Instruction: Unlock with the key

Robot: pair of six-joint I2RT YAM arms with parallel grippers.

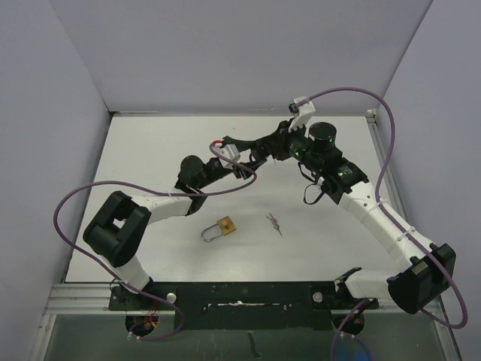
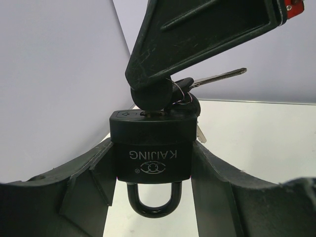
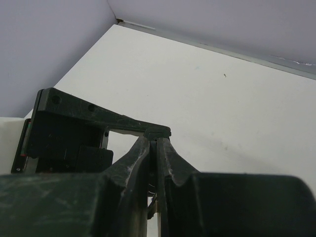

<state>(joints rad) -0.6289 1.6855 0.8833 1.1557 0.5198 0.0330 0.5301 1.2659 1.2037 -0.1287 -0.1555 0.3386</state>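
A black padlock (image 2: 152,148) marked KAIJING hangs upside down above the table, keyhole end up. Its shackle (image 2: 152,202) is seated in the body. My left gripper (image 2: 152,165) is shut on the padlock's two sides. The key (image 2: 157,96) sits in the keyhole, and my right gripper (image 3: 157,141) is shut on its head from above. A spare key (image 2: 219,76) on the same ring sticks out to the right. From above, both grippers meet over the table's middle, the left gripper (image 1: 234,159) facing the right gripper (image 1: 253,153).
A brass padlock (image 1: 225,227) with a silver shackle lies on the white table (image 1: 150,150) in front of the arms. A small loose set of keys (image 1: 274,223) lies to its right. Grey walls enclose the table on three sides.
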